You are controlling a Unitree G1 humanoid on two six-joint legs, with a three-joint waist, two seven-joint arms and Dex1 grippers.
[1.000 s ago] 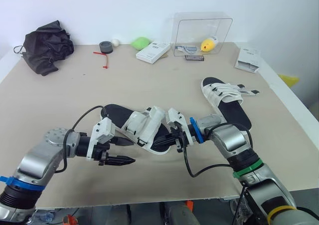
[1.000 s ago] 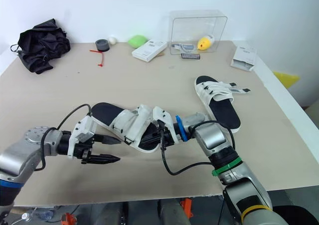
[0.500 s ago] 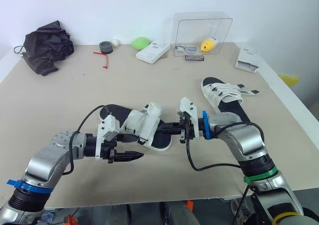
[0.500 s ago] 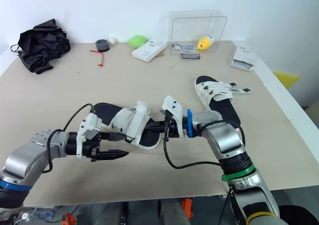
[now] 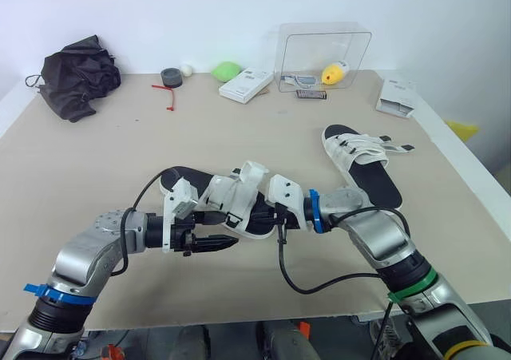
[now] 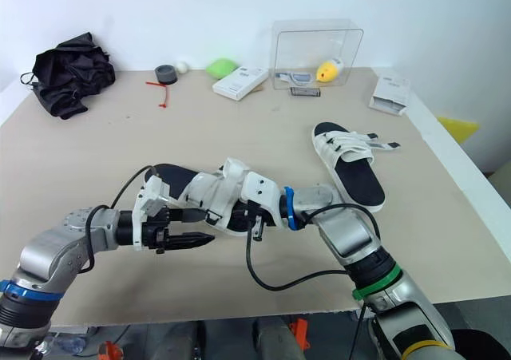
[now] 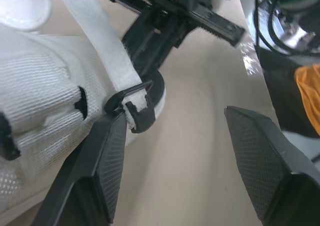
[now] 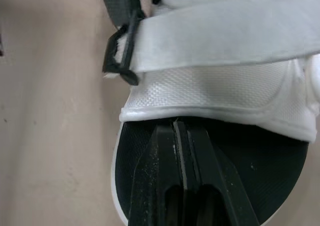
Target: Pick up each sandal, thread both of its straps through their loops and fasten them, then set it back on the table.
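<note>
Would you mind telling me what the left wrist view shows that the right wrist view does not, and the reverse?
The left wrist view adds the left gripper, open, one finger beside the black loop. The right wrist view adds a closer look at the right gripper, shut, lying over the black footbed. Both show the sandal, its white strap running to that loop, and the table.

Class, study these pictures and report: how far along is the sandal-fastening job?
Done: nothing for certain. The far sandal lies on the table with its straps across it, but I cannot tell if they are fastened. In hand: the right gripper lies shut over the near sandal, and one white strap passes through a black loop beside the open left gripper. Left: fastening, the other strap, setting down.
</note>
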